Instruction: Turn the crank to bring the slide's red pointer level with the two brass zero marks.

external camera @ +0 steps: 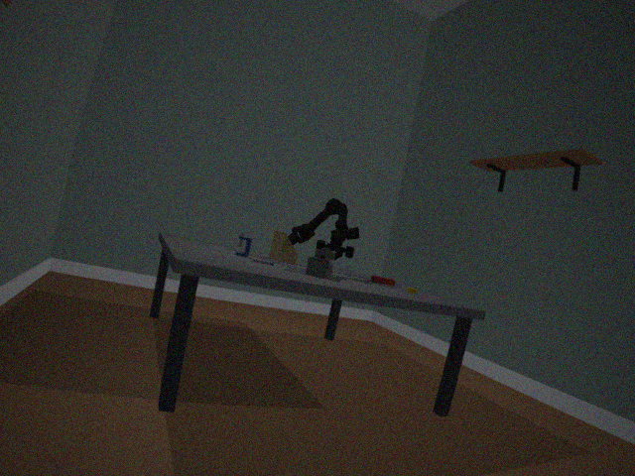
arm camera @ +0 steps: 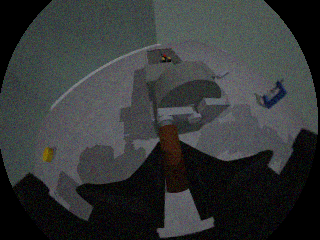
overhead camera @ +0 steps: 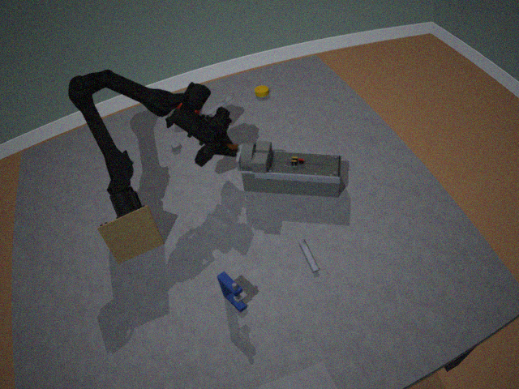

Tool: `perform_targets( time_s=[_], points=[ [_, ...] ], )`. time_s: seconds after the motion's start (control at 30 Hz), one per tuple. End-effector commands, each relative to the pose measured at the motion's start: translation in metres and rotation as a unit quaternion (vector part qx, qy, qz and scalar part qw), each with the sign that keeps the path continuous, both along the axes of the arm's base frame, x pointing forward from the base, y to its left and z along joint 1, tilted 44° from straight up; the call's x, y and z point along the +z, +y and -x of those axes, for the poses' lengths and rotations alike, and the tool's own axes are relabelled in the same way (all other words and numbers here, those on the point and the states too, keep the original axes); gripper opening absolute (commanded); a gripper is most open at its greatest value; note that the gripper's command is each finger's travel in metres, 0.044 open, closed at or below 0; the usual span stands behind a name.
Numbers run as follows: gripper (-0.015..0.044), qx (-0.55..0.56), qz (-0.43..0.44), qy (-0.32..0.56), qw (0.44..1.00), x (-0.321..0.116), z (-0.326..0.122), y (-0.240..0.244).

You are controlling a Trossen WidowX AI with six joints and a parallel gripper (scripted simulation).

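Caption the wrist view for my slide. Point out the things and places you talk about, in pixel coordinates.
The hand (overhead camera: 233,147) (arm camera: 168,143) grips the brown crank handle (arm camera: 172,159), the grey machine (overhead camera: 293,185) (arm camera: 182,75) beyond it.

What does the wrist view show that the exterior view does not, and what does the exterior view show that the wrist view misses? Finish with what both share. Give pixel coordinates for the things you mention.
Only the wrist view: the brown crank handle (overhead camera: 231,147) (arm camera: 173,157) held between the gripper's (overhead camera: 229,151) (arm camera: 174,165) fingers, and the red pointer (overhead camera: 301,160) (arm camera: 164,56) on the machine.

Only the exterior view: the wall shelf (external camera: 536,160), the table's legs (external camera: 179,343) and a red object (external camera: 382,281).

Both: the grey machine (overhead camera: 293,184) (external camera: 318,267) (arm camera: 182,77), the blue clamp (overhead camera: 228,288) (external camera: 247,247) (arm camera: 276,96) and the yellow disc (overhead camera: 261,91) (external camera: 412,290) (arm camera: 48,154).
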State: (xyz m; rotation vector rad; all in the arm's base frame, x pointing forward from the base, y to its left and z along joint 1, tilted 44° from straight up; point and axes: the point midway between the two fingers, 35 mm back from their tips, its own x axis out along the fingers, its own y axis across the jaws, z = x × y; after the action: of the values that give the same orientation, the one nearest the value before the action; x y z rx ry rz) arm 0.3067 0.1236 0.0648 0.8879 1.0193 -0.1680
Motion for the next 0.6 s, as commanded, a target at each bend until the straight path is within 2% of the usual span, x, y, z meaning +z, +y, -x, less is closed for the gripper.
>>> perform_targets(
  time_s=[0.0, 0.57],
  points=[
    [0.0000, 0.003, -0.003, 0.000, 1.000, -0.006, 0.000, 0.008],
    [0.0000, 0.003, -0.003, 0.001, 1.000, -0.028, 0.008, 0.014]
  ],
)
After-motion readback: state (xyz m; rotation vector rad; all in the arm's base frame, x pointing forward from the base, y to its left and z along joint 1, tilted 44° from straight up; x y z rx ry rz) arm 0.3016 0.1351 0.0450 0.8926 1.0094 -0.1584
